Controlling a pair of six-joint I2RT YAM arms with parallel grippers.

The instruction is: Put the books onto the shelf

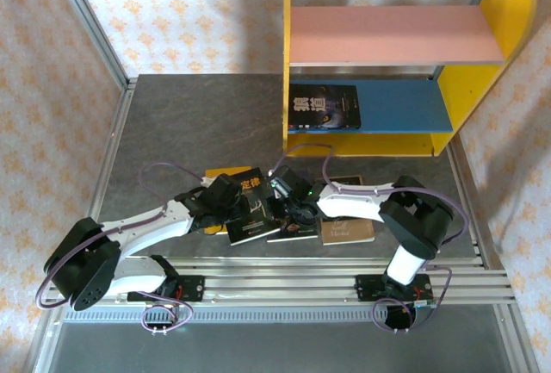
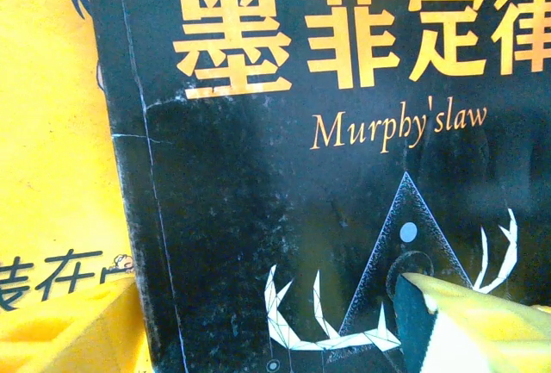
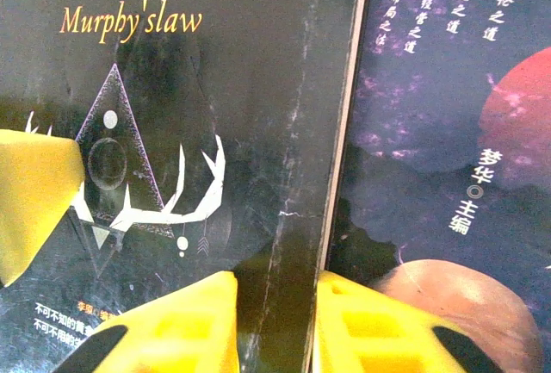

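Several books lie in a loose pile at mid-table. The black "Murphy's law" book (image 1: 248, 185) (image 2: 258, 175) (image 3: 215, 89) lies on top, over a yellow book (image 1: 225, 172) (image 2: 52, 132). My left gripper (image 1: 225, 198) (image 2: 258, 338) is open, its fingers (image 2: 465, 330) spread wide over the black cover. My right gripper (image 1: 288, 201) (image 3: 275, 330) has closed on that book's right edge, one finger on the cover and one past the edge. Beside it lies a dark purple book (image 3: 430, 132). The shelf (image 1: 396, 33) stands at the back, with one dark book (image 1: 323, 106) flat on its blue lower board.
A brown book (image 1: 347, 229) and another dark book (image 1: 250, 231) lie near the front rail (image 1: 284, 282). The shelf's yellow side panel (image 1: 286, 63) faces the free grey table surface (image 1: 198, 123) at the left. Patterned walls enclose the table.
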